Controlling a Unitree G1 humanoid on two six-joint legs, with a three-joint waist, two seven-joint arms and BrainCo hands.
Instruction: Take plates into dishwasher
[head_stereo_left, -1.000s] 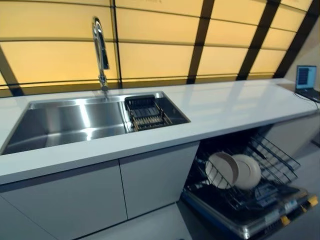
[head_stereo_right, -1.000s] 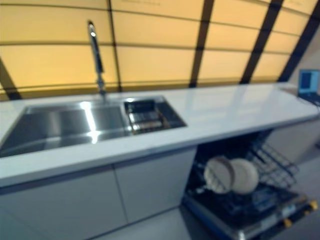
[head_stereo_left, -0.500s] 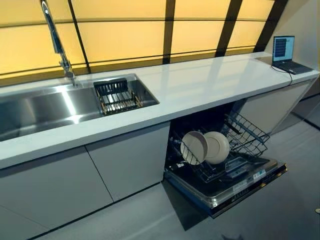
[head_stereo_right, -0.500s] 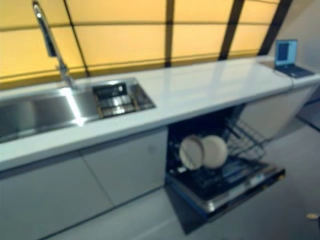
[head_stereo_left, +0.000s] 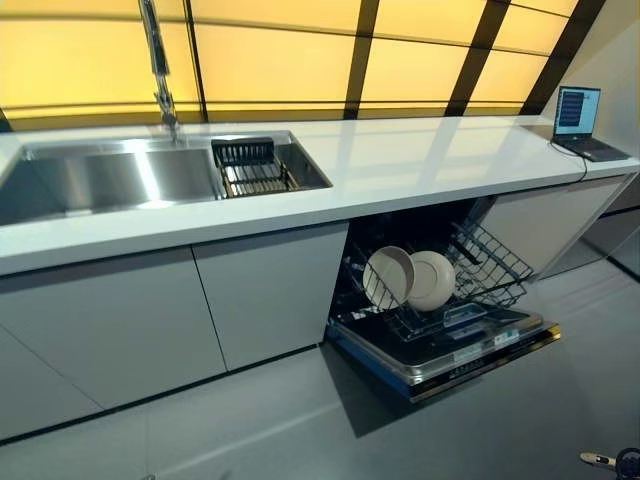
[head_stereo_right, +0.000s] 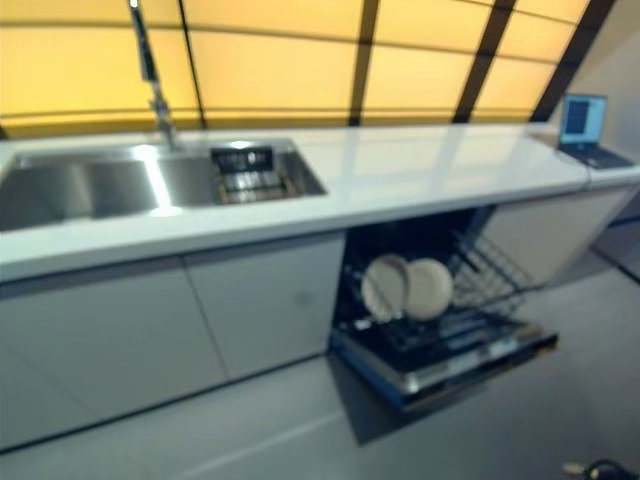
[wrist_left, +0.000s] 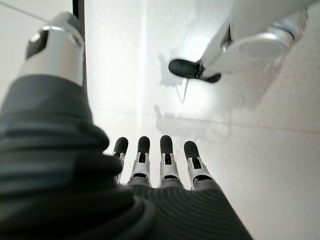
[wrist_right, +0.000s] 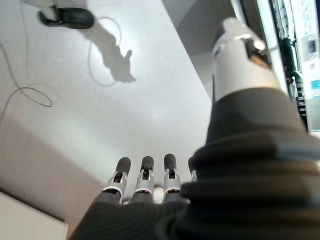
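Observation:
Two cream plates (head_stereo_left: 390, 277) (head_stereo_left: 433, 280) stand upright side by side in the lower rack (head_stereo_left: 492, 266) of the dishwasher. The rack is pulled out over the lowered door (head_stereo_left: 455, 352), under the right part of the counter. My left hand (wrist_left: 168, 161) shows only in the left wrist view, with straight fingers over the pale floor and nothing in it. My right hand (wrist_right: 144, 181) shows in the right wrist view, also with straight fingers and holding nothing. Part of my right hand appears in the bottom right corner of the eye views.
A long white counter (head_stereo_left: 420, 160) runs across the view, with a steel sink (head_stereo_left: 100, 175) and a tall faucet (head_stereo_left: 157, 60) at the left. A dark drainer basket (head_stereo_left: 252, 167) sits in the sink. A laptop (head_stereo_left: 580, 118) stands at the counter's far right. Grey cabinet doors (head_stereo_left: 265, 290) stand left of the dishwasher.
The camera has pulled back and turned, so more floor and the whole dishwasher door show. The plates, rack and sink have not moved.

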